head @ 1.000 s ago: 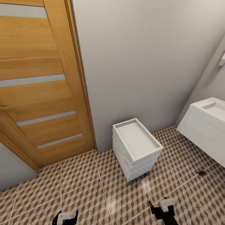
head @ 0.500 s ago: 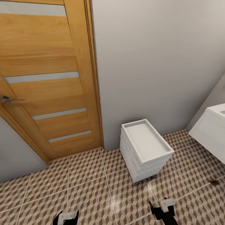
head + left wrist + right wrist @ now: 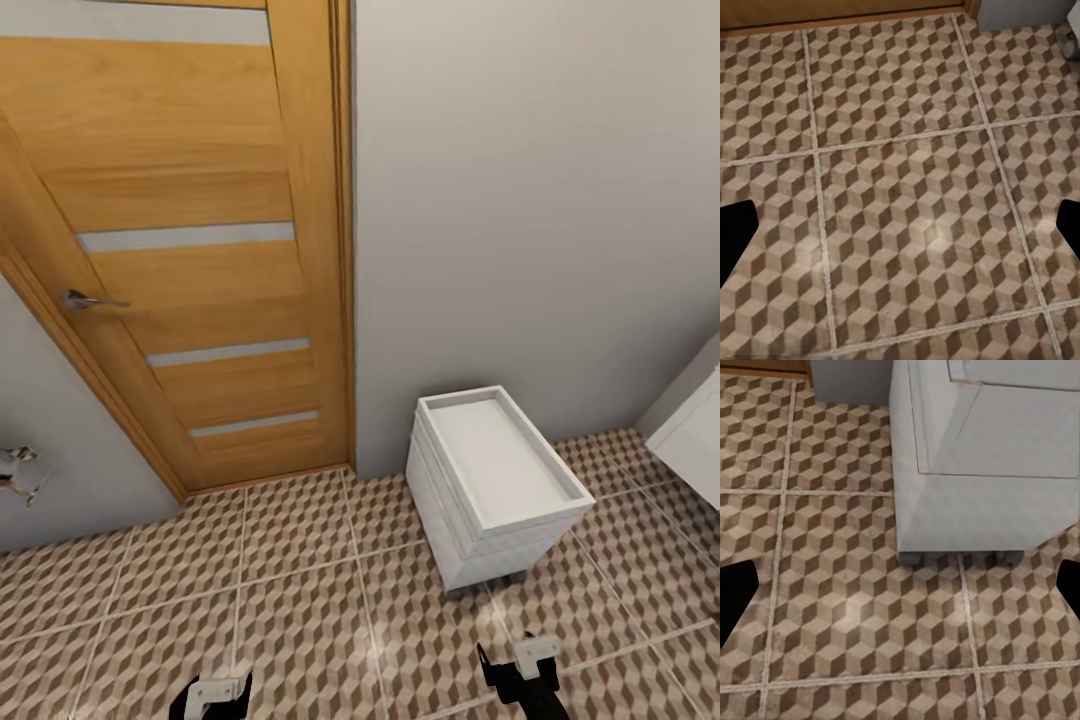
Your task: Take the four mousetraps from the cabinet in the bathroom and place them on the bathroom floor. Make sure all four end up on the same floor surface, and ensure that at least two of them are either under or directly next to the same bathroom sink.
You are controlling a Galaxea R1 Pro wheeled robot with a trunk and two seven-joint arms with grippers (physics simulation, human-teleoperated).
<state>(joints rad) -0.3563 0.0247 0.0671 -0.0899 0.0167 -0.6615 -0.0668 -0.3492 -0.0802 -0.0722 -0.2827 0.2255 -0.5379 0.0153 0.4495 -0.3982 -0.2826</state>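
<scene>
The bathroom floor [image 3: 300, 600] of brown, beige and white cube-pattern tiles spreads in front of me. A white corner of the sink [image 3: 692, 432] shows at the right edge of the head view. The mousetraps and the cabinet are out of view. My left gripper [image 3: 215, 693] and right gripper [image 3: 522, 668] hang low at the bottom of the head view. In the left wrist view the left gripper [image 3: 900, 232] is open over bare tiles. In the right wrist view the right gripper [image 3: 900, 592] is open too, with nothing between its fingers, facing the base of the white drawer unit [image 3: 982, 457].
A small white drawer unit [image 3: 495, 485] with a tray top stands against the grey wall. An orange-wood door [image 3: 190, 250] with a metal handle [image 3: 85, 299] fills the upper left. A small fitting [image 3: 15, 470] hangs on the left wall.
The whole picture has shifted right, so the camera has swung left: the door and drawer unit sit further right and the sink has nearly left the frame. Both grippers hold their places.
</scene>
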